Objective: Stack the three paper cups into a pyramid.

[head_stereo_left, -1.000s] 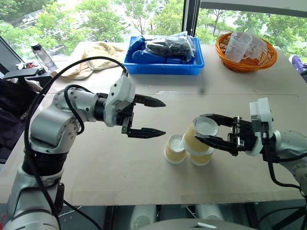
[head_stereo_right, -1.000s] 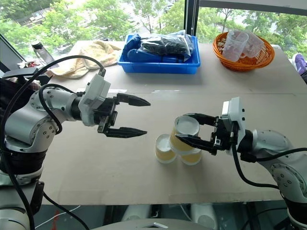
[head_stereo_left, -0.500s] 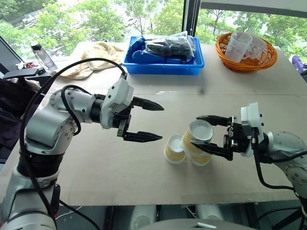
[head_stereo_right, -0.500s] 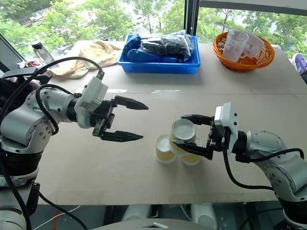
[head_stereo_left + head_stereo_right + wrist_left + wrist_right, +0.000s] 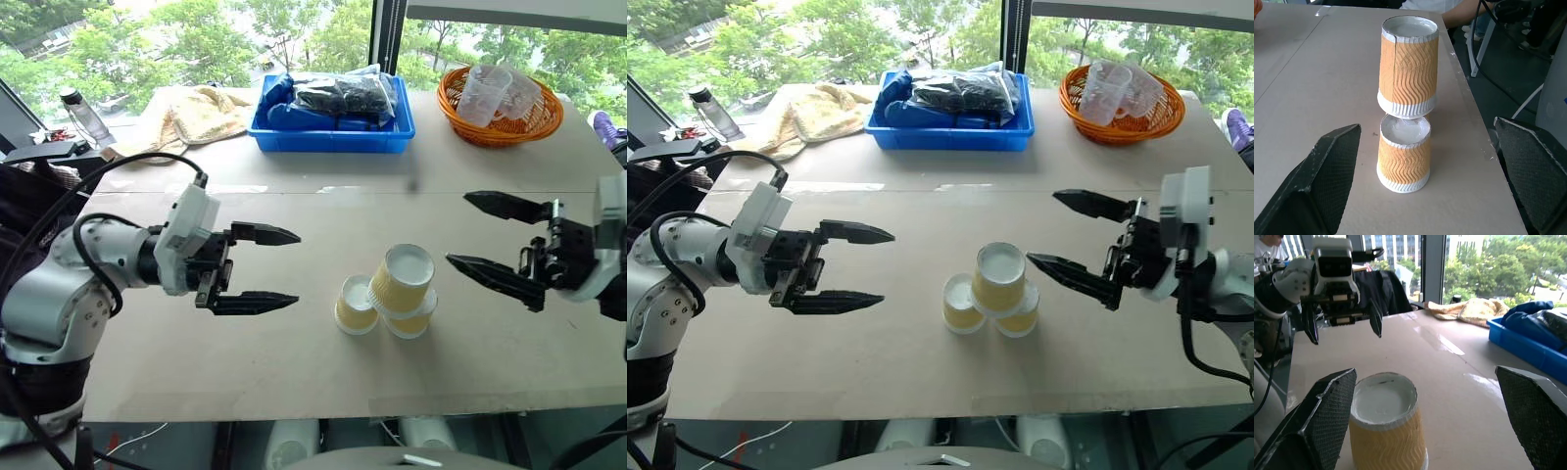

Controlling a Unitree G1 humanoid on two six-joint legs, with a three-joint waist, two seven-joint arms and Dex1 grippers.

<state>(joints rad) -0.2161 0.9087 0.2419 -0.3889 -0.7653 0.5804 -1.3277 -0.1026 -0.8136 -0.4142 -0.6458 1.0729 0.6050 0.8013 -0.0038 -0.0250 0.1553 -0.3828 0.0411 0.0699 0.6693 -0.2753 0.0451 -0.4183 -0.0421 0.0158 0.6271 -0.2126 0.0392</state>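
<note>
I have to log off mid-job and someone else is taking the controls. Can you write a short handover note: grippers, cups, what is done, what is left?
Left gripper: open, holding nothing, level above the table to the left of the cups.
Right gripper: open, holding nothing, to the right of the cups and apart from them.
Cups: two bottom cups stand upside down side by side on the table; the top cup, also upside down, sits on them, free of both grippers.
Done: the pyramid looks built.
Left: probably only to check that the top cup sits steady, then keep both arms away from it.
</note>
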